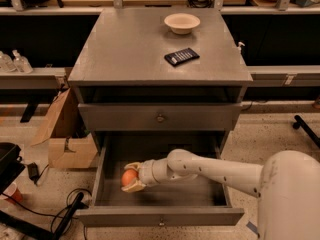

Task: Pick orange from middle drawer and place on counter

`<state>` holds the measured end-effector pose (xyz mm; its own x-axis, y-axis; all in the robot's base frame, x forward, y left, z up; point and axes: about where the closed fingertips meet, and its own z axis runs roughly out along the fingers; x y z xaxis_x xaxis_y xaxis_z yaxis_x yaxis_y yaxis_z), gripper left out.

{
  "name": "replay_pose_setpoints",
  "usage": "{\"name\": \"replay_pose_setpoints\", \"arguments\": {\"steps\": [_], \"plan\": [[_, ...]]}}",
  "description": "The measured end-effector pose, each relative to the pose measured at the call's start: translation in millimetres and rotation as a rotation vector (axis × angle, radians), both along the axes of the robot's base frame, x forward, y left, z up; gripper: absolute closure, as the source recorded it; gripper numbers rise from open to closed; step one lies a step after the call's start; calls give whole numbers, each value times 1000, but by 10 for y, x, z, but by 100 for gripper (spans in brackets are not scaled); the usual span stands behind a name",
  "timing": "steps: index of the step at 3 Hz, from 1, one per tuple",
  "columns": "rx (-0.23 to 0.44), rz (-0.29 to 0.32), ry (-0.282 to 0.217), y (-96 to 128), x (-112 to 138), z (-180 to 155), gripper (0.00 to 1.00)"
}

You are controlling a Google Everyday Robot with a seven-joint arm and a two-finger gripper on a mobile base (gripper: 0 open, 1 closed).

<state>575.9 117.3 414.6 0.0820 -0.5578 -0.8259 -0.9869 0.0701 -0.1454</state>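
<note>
The orange (128, 177) sits at the left side of the open middle drawer (160, 216), low in the camera view. My gripper (132, 177) reaches into the drawer from the right on a white arm. Its cream fingers (133, 186) lie above and below the orange, closed around it. The grey counter (130, 49) tops the cabinet above, with a closed drawer (160, 117) under it.
A cream bowl (182, 22) and a black rectangular device (181, 56) lie on the counter. A cardboard box (67, 134) stands left of the cabinet, with cables on the floor. Wooden workbenches run behind.
</note>
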Motion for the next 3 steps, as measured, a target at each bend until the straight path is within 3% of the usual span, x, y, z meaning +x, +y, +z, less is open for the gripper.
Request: {"name": "replay_pose_setpoints", "arguments": {"steps": [1,2,3], "plan": [[46,53,19,-20,-211,652,100],[107,62,41,-217,-116,1532,100],[159,78,62,-453,233,2788,100]]}}
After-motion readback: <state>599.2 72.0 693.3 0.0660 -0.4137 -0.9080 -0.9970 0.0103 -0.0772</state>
